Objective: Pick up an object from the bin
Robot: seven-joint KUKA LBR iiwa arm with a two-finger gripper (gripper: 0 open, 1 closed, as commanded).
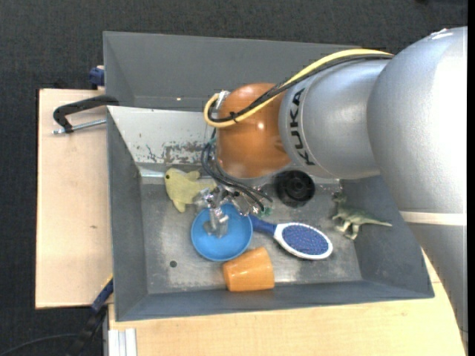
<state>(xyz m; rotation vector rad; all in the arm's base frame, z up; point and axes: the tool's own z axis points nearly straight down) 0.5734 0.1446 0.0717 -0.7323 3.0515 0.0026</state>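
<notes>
My gripper (217,219) hangs below the orange wrist cover, its metal fingers down in a blue round bowl (220,237) at the middle of the bin floor. A pale yellow soft toy (180,187) lies just left of the fingers. To the right of the bowl lies a blue and white hairbrush (297,239), its handle pointing at the bowl. An orange cup (249,271) lies on its side in front of the bowl.
A black round thing (295,188) sits under the arm at the back right. A small green dinosaur figure (354,221) stands at the right wall. The arm and its yellow cable cover the bin's upper right.
</notes>
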